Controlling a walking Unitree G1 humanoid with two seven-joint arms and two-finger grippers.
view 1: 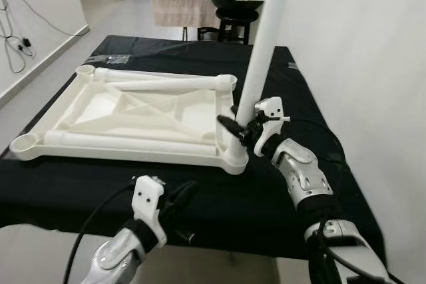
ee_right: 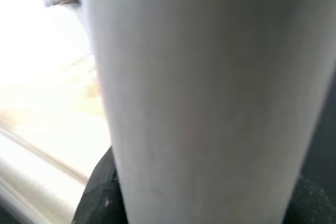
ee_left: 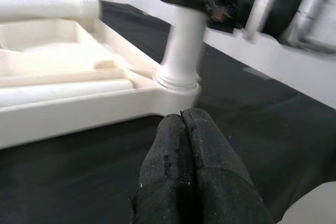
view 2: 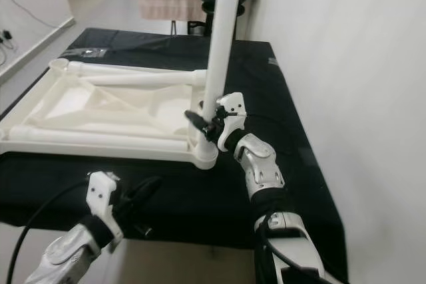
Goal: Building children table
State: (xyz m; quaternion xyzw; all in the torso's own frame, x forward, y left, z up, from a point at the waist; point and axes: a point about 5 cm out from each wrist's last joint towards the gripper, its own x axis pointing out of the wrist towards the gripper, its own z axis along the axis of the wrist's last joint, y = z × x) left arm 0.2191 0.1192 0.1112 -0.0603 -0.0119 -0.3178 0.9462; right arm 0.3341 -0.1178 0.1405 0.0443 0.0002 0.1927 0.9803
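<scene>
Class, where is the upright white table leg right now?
The upright table leg stands in the near right corner socket of the upside-down white tabletop, gripped low down by the right gripper.

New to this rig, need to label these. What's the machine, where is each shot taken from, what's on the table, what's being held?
A humanoid robot with two arms. Two pictures come from its head camera, looking down; the other two come from cameras on its wrists. On the black table lies an upside-down white tabletop with two loose legs resting in it. The right gripper is shut on a third, upright leg standing in the near corner socket. The left gripper, shut and empty, hovers near the table's front edge.
</scene>
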